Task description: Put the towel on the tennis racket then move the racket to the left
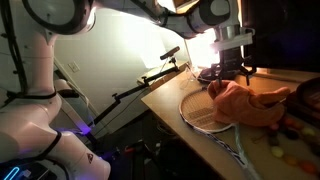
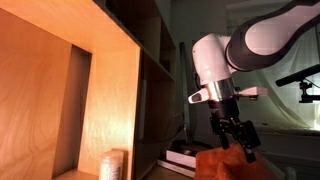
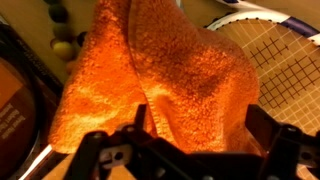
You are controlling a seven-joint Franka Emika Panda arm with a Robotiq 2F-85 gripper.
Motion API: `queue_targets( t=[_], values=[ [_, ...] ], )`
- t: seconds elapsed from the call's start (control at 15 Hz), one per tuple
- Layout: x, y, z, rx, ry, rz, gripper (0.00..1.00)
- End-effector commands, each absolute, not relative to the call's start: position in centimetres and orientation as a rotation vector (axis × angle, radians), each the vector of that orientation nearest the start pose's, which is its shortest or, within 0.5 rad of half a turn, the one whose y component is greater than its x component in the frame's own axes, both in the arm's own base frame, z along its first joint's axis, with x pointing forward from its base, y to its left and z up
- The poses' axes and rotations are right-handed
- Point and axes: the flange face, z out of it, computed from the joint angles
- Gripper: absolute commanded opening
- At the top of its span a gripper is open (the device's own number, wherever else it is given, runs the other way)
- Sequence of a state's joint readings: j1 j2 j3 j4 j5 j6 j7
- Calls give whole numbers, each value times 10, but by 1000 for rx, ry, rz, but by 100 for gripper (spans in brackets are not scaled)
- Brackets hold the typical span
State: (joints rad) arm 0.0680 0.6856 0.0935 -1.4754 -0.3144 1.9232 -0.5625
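Observation:
The salmon-orange towel point(image 1: 247, 101) lies crumpled on the wooden table, over the right part of the tennis racket's point(image 1: 203, 108) oval head. The racket's handle runs toward the table's front edge. In the wrist view the towel point(image 3: 150, 75) fills the middle and the racket's strings point(image 3: 272, 52) show at the upper right. My gripper point(image 1: 232, 68) hangs just above the towel, open, with its two fingers spread wide on either side of the cloth point(image 3: 200, 128). In an exterior view the gripper point(image 2: 233, 140) points down at the towel point(image 2: 222, 166), whose lower part is cut off by the frame.
A thin black rod point(image 1: 150, 80) slants up past the table's left edge. A dark shallow dish point(image 1: 306, 95) sits at the right. A dark round object point(image 3: 14, 95) and small beads point(image 3: 63, 42) lie right of the towel. A tall wooden shelf point(image 2: 90, 90) stands nearby.

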Motion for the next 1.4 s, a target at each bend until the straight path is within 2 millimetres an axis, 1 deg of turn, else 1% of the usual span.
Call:
queue_targets(
  t=[0.0,0.6,0.87,1.13,1.33],
  values=[
    [687,80,259,-2985,-1358,449,100],
    [687,80,259,-2985,-1358,449,100],
    [672,88,251,-3003,-1359,457,100],
    [653,92,235,-3020,-1348,442,100],
    [641,89,222,-3030,-1325,439,100]
  ],
)
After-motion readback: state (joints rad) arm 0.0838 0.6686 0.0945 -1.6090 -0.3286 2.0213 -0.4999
